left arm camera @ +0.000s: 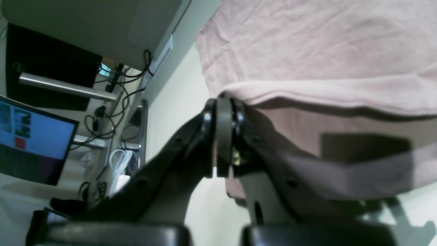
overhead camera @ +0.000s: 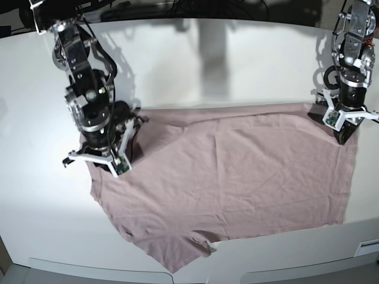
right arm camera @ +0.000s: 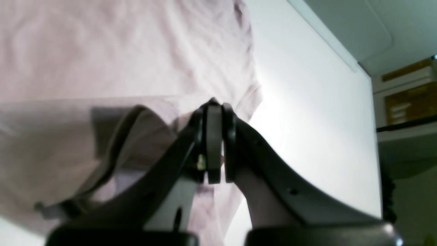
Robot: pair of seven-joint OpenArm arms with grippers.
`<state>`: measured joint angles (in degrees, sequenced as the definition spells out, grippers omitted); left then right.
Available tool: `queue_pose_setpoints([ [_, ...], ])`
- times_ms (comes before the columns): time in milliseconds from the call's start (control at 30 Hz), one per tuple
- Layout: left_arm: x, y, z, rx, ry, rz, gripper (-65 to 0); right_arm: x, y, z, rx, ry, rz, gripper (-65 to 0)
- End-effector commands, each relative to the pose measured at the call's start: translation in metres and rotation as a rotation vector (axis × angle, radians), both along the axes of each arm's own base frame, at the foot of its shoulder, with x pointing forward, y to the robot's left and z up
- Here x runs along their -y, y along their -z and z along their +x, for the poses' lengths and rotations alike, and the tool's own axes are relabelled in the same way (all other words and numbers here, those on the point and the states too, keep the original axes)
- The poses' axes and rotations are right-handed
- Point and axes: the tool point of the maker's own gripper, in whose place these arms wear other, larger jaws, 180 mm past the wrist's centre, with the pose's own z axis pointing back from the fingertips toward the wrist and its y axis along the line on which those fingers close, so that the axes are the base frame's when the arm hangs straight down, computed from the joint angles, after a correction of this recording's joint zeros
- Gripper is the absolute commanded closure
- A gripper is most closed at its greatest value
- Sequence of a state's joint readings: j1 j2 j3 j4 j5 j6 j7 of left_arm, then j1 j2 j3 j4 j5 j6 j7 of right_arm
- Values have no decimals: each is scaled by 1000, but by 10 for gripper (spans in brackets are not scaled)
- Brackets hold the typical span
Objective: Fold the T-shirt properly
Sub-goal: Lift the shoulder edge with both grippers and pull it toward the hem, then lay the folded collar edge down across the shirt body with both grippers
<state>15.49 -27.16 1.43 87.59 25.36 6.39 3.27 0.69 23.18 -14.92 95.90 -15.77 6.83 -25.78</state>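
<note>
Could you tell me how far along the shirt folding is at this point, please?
Early stage. Done: both grippers are clamped on the T-shirt, the left gripper on its edge and the right gripper near a sleeve. In hand: that far edge is lifted, sagging between the arms. Left: the shirt mostly lies spread and wrinkled on the table, with no finished fold visible.

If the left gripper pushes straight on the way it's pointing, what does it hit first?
The left gripper is shut on the T-shirt, so more pink cloth lies right ahead of its tip. Past that it would probably reach the table, though depth is unclear.
</note>
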Motion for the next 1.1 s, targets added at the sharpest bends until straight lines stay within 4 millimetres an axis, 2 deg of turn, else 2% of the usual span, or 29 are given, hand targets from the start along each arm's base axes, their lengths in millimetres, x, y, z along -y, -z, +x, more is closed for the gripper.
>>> queue_pose_setpoints([
  [0,-6,-16,7,52,-4,19,0,4,-20,14,70,2,-2,0],
  [167,-10,-13,7,38,-26,5,0,9,-27,35,76,15,22,0],
  [300,-22,-1,12,18,-66,-21,0,-5,-8,31,-7,-47,72,0],
  [433,-37,11,24,1,-109,-21,0,-5,-7,32,-5,-51,73,0],
  [567,-48,15,35,4,-133,-38,0,-5,-7,32,-2,-52,74,0],
  [867,-44,5,53,42,-91,-49,0,-9,-6,31,-13,-54,125,0],
  [1067,-55,-6,58,55,-90,-15,0,-5,-8,33,2,-31,124,0],
])
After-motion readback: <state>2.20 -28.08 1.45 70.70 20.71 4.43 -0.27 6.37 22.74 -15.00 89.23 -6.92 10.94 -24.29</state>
